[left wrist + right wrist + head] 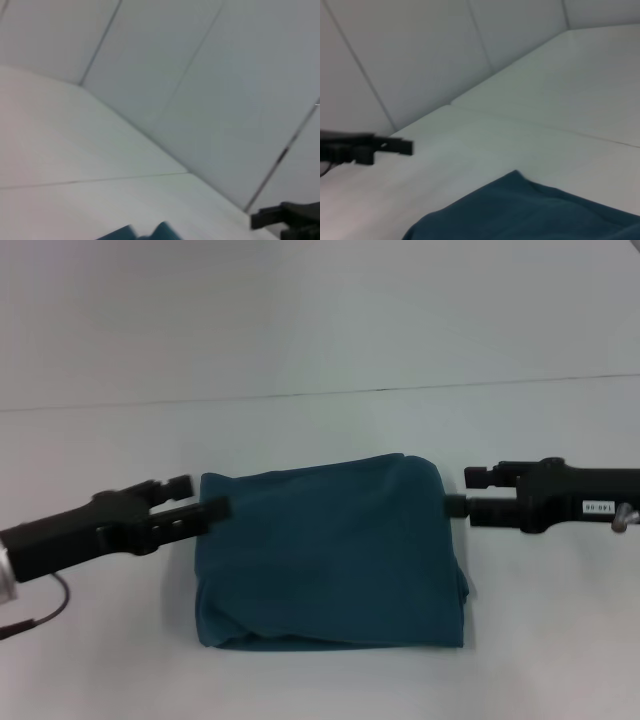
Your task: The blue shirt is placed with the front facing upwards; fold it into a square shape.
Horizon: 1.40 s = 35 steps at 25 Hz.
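The blue shirt (330,555) lies folded into a rough square in the middle of the white table, with no lettering showing. It also appears as a teal corner (145,234) in the left wrist view and as a wider patch (535,215) in the right wrist view. My left gripper (200,496) hovers at the shirt's upper left corner, its two fingers apart and holding nothing. At the upper right corner my right gripper (468,491) is likewise open and empty. Each wrist view shows the other arm's gripper far off: the right gripper (287,220) and the left gripper (370,147).
A white table (320,430) runs under everything, with a thin seam (400,390) across its far part. Pale wall panels (200,75) rise behind it. A cable (45,612) hangs from the left arm near the front left.
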Tool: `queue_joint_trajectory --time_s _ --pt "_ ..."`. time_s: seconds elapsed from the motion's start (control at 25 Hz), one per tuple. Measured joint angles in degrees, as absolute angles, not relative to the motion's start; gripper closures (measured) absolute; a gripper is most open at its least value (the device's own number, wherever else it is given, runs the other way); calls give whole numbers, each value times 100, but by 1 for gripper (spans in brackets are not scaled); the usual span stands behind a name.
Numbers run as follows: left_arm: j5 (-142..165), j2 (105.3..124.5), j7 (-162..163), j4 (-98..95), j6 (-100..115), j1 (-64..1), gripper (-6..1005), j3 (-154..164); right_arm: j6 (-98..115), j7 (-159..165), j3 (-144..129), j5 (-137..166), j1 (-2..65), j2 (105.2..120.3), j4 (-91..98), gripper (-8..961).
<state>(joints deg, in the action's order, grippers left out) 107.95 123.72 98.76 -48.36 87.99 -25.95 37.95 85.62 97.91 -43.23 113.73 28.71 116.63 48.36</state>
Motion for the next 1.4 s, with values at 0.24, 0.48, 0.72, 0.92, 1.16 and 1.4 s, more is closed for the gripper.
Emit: queue_joint_trajectory --time_s 0.24,0.48,0.72,0.92,1.16,1.4 --pt "10790 12377 9745 -4839 8821 -2730 164 4254 9158 9258 -4359 11429 2856 11758 4834 166" --pt "10812 12372 9070 -4813 8940 -2723 107 4437 9197 9125 -4374 11633 2868 11826 4824 53" --pt "10838 12378 8711 -4776 8956 -2693 112 4584 9252 9141 -4382 11653 2905 11842 4843 33" --pt "10832 12383 8688 -4733 8954 -2664 112 4589 9374 9158 -4411 11654 2938 11851 4864 34" --pt "10812 12384 8682 -4728 9003 -2649 112 4587 9389 9158 -4441 11654 2943 11855 4865 33" --pt "10808 12384 8680 -4728 9006 -2650 112 4587 9389 9158 -4428 11654 2945 11846 4850 38"
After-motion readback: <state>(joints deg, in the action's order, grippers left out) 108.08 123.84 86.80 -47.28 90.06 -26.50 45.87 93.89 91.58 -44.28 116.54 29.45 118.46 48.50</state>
